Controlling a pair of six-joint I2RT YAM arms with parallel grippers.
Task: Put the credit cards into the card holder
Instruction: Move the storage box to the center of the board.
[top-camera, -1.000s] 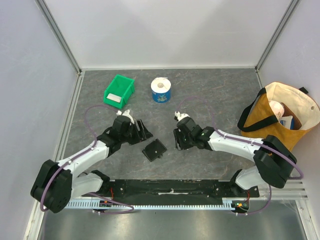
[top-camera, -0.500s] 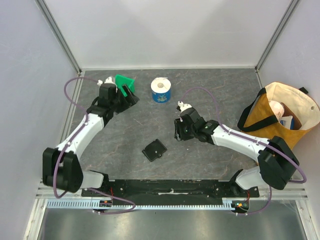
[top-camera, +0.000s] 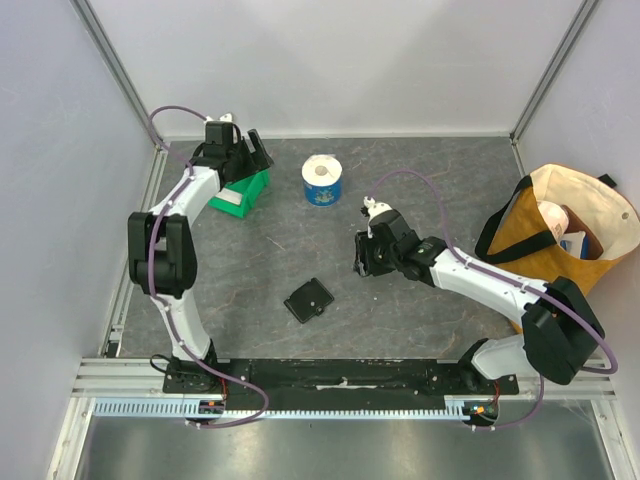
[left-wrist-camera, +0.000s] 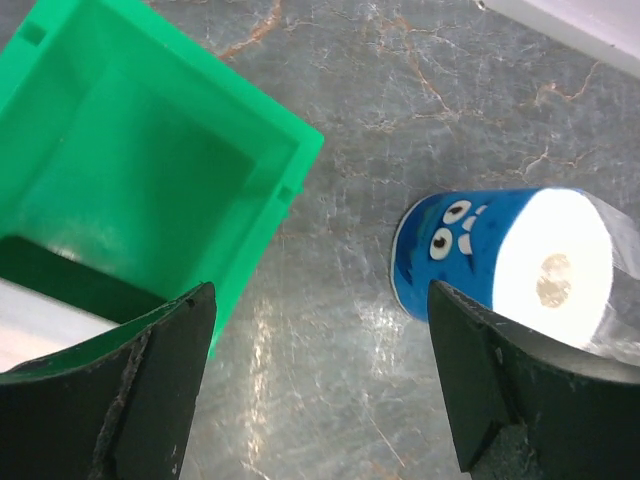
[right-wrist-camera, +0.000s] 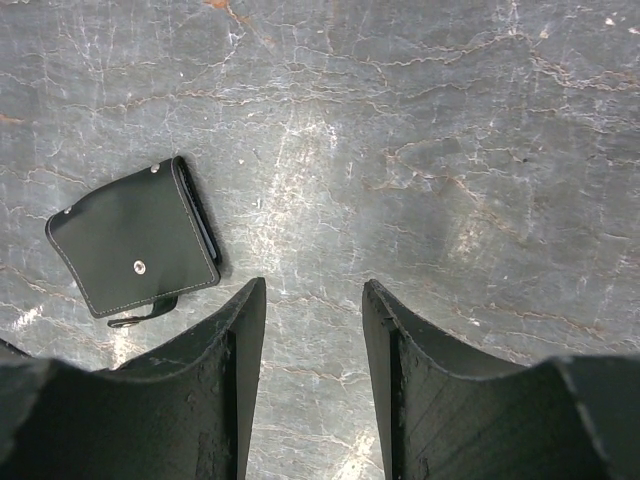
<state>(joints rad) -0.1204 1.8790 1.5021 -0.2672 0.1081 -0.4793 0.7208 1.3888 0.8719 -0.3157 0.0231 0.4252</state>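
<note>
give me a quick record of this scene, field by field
card holder: closed, flat on the table, untouched
green bin: back left
white card: lying in the green bin
left gripper: open wide, empty, over the bin's rim
right gripper: open, empty, above bare table, apart from the card holder
paper roll: blue wrap, right of the bin
tote bag: right edge

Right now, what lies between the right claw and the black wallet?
Just bare grey tabletop; the right wrist view shows it between right claw and wallet.
</note>
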